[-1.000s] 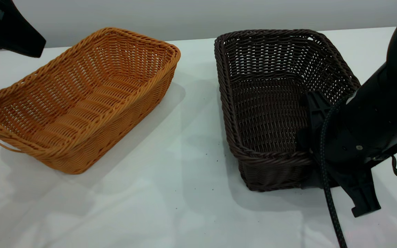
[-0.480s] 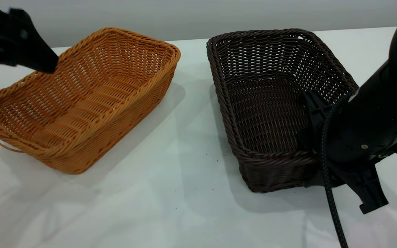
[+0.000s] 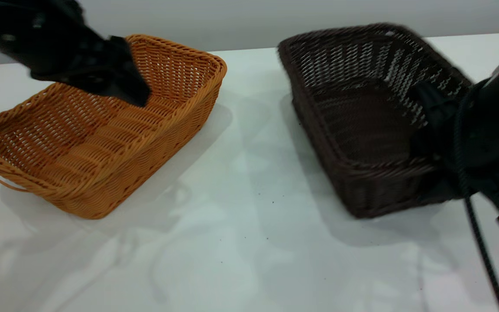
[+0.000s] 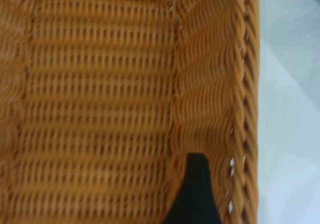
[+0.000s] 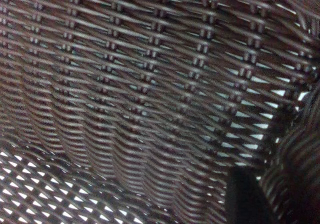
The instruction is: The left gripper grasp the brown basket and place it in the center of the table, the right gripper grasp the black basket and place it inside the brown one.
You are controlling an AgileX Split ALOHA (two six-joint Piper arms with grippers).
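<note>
Right gripper [image 3: 438, 143] clamping black basket [image 3: 362, 125] wall, basket tilting at 3 o'clock. Left gripper [image 3: 134, 93], opening unclear, hanging over brown basket [image 3: 89, 143] at 9 o'clock.

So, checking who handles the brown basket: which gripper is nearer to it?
Left. The left gripper hangs over the brown basket, inside its rim; the right gripper is across the table at the black basket.

Brown basket [image 3: 98, 130]: orange-tan woven wicker. Black basket [image 3: 362, 125]: very dark brown-black weave. Table [image 3: 241, 225]: plain white, tiny dark specks.
</note>
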